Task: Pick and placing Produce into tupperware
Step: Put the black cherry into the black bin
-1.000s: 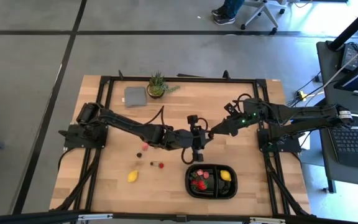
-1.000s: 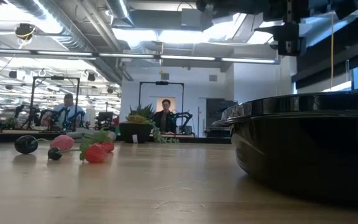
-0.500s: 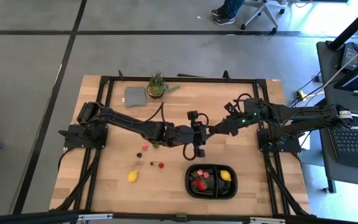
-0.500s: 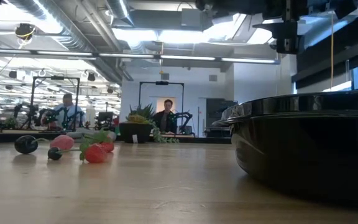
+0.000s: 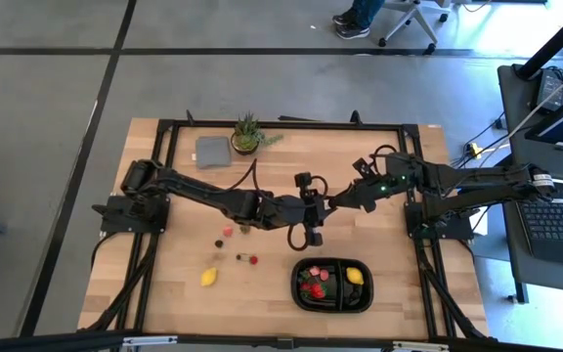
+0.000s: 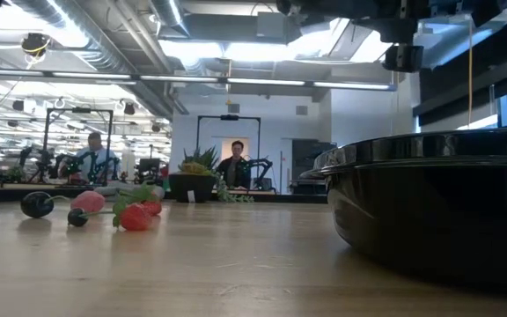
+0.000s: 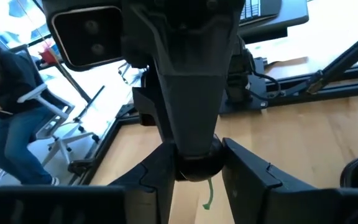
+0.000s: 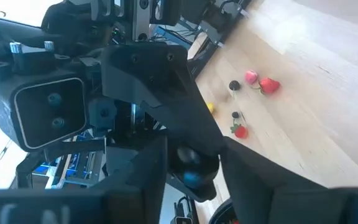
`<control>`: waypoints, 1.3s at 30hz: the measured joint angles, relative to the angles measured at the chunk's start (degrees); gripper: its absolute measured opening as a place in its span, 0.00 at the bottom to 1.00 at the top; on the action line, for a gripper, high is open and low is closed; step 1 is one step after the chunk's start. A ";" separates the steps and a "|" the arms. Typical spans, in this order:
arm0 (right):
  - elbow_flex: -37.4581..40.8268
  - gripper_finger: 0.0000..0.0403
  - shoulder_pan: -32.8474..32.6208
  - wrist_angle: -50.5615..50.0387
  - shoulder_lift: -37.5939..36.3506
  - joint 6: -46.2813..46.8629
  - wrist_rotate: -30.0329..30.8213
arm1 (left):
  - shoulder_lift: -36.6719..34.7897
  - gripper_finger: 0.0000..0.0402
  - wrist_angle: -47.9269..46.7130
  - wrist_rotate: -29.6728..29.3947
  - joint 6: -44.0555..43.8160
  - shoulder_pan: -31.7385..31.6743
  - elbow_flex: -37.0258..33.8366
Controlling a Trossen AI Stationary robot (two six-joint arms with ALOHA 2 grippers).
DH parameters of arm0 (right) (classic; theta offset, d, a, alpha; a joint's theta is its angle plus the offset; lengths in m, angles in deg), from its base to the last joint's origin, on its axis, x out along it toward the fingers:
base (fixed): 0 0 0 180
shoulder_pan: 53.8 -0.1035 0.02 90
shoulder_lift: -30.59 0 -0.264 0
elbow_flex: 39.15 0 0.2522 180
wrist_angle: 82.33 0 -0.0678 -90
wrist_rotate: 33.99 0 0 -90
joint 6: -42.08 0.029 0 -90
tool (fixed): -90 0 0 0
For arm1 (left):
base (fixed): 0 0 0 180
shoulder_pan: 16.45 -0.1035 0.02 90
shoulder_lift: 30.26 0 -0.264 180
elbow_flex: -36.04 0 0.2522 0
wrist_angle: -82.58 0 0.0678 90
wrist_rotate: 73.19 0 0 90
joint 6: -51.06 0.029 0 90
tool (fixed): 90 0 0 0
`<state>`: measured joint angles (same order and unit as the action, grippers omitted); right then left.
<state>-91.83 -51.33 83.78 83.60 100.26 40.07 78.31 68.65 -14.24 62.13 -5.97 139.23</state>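
Cherry (image 7: pixel 194 167) in left end effector (image 7: pixel 196 182)

Black tupperware (image 5: pixel 332 286), part-filled, loose produce (image 5: pixel 209 277) alongside

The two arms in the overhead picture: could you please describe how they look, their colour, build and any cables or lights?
Both the left arm and the right arm are dark, slender and jointed. A black cable loops above each. A small green light glows on the right arm near its wrist. Each gripper carries a boxy camera housing with two lenses.
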 joint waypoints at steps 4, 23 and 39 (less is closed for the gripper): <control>0.02 0.32 0.00 0.09 0.00 0.13 0.04 | -0.08 0.27 -0.02 -0.16 0.21 -0.01 0.00; 0.02 0.35 0.02 -0.06 0.15 1.33 0.26 | 0.09 0.25 -0.03 -2.13 1.07 -0.24 0.00; -0.02 0.34 0.00 -0.20 0.15 0.03 -0.21 | 0.13 0.27 0.75 -2.58 1.11 -0.44 0.00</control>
<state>-91.85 -51.34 83.58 83.76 100.28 39.86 78.44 69.40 -16.82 63.24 -6.40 139.23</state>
